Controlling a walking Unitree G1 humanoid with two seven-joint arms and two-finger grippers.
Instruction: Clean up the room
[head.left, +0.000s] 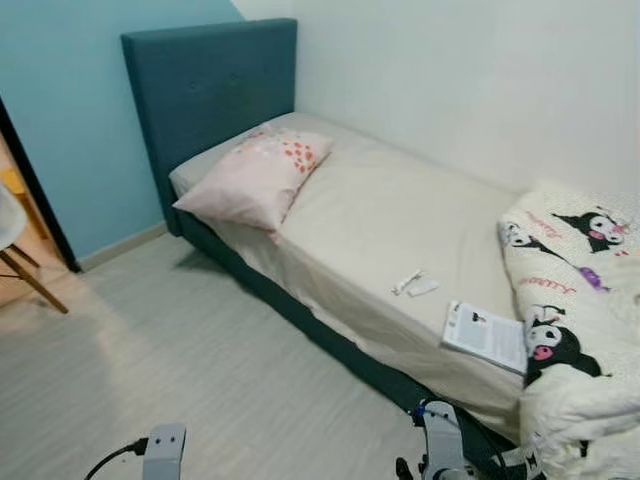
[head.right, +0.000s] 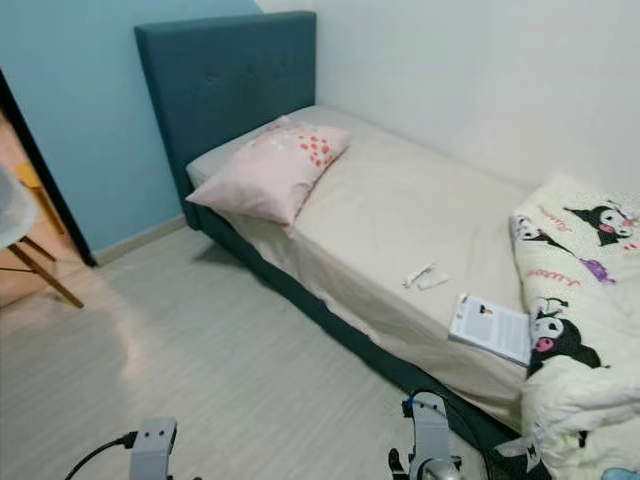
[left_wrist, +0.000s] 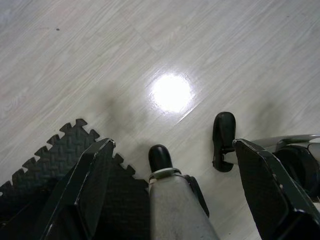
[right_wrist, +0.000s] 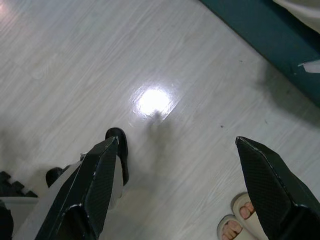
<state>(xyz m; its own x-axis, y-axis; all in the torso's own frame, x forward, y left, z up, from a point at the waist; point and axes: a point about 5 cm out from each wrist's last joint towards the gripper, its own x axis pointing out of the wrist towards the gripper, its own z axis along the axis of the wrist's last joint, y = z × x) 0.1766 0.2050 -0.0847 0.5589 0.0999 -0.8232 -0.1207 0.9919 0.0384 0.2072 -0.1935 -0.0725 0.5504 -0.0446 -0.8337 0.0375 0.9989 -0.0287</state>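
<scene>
Both grippers hang empty, fingers spread. On the bed (head.left: 400, 215), a booklet (head.left: 485, 336) and perhaps a remote (head.left: 414, 284) near the front edge await tidying.

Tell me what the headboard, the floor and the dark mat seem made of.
Teal headboard: upholstered fabric, matte, with faint tufted dimples. Pale floor: wood-look planks, likely laminate or vinyl; grain lines and a glossy light reflection. Dark interlocking mat: probably foam; embossed texture, jigsaw edge.
</scene>
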